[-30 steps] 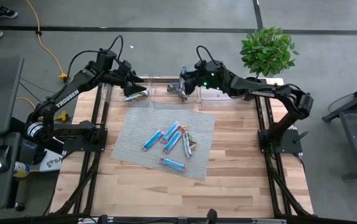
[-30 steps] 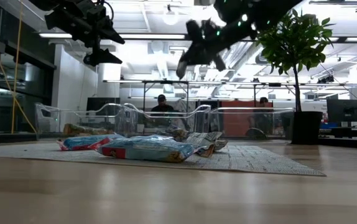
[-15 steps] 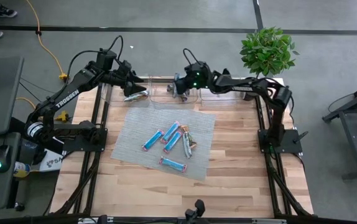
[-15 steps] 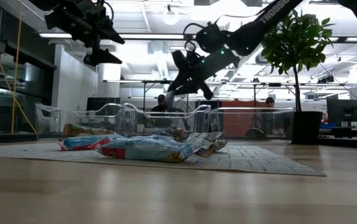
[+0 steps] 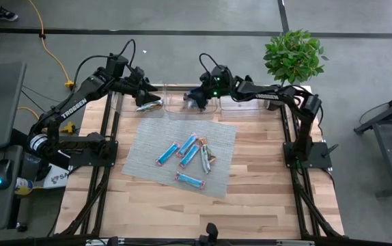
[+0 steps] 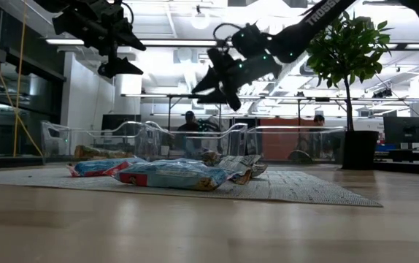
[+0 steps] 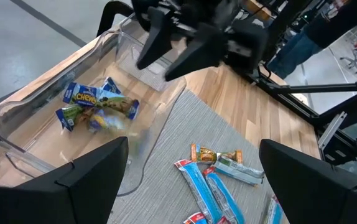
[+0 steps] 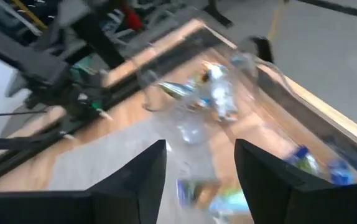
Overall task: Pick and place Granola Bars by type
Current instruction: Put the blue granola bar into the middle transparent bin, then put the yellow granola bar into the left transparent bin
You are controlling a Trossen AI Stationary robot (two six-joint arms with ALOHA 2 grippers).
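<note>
We see the left gripper (image 5: 143,92) held above the clear bin (image 5: 136,104) at the mat's eleven o'clock corner, its two dark fingers (image 7: 85,180) standing wide apart with nothing between them. In that bin lie a few silvery and green-gold granola bars (image 7: 97,106), bunched together on its floor. The right gripper (image 5: 197,96) hovers over the middle bin (image 5: 190,108) at twelve o'clock of the mat; its fingers (image 8: 135,180) stand apart and we see nothing clamped between them. Beneath it, inside the middle bin, lie blue and yellow-green wrapped bars (image 8: 219,93), though the wrist picture is too smeared for us to count them. A third clear bin (image 5: 247,109) sits at one o'clock of the mat, just beside the middle one. On the grey woven mat (image 5: 148,160) at the centre of the wooden table (image 5: 264,191) the remaining bars lie loose: three bright blue bars with pink ends (image 5: 182,149) fanned side by side near the middle, another blue one (image 5: 190,180) apart at six o'clock of that group, and at their three o'clock side a bar with an orange-brown wrapper (image 5: 203,145) just beside a silvery one (image 5: 207,160). A potted plant (image 5: 293,55) stands beyond the table's far right corner. In the low view, two people (image 6: 189,120) show far behind the bins.
</note>
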